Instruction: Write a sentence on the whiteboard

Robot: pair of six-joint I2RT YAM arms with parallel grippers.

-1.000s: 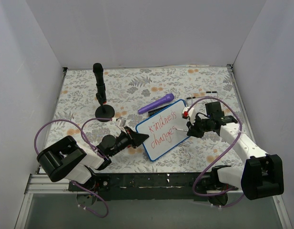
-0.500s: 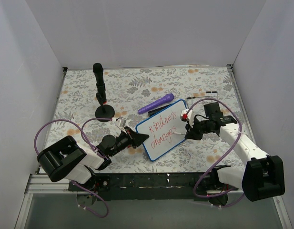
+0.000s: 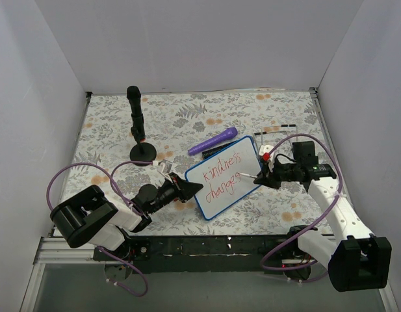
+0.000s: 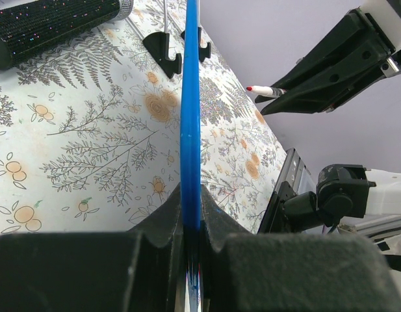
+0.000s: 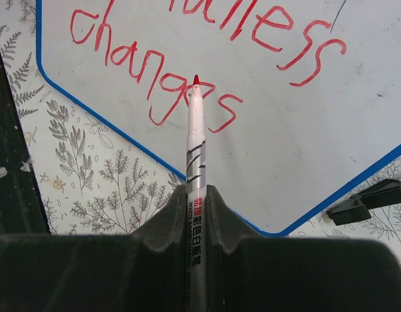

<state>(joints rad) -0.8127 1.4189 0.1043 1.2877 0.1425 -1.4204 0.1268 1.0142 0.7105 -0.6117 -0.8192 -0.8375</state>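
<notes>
The whiteboard (image 3: 216, 188), white with a blue frame, is held slanted above the floral mat. Red writing (image 3: 224, 174) on it reads "kindness changes" in two lines. My left gripper (image 3: 190, 188) is shut on the board's left edge, which the left wrist view (image 4: 191, 117) shows edge-on between the jaws. My right gripper (image 3: 262, 179) is shut on a white marker with a red tip (image 5: 195, 149). The tip points at the end of "changes" (image 5: 155, 78). I cannot tell whether it touches the board (image 5: 304, 136).
A purple microphone-shaped object lies just behind the board. A black stand (image 3: 136, 123) on a round base is at the back left. Black clips (image 5: 362, 201) lie by the board's right corner. White walls enclose the mat.
My right arm has risen a little and turned slightly, with the marker tip still near the end of "changes". The left arm and the board have not moved.
</notes>
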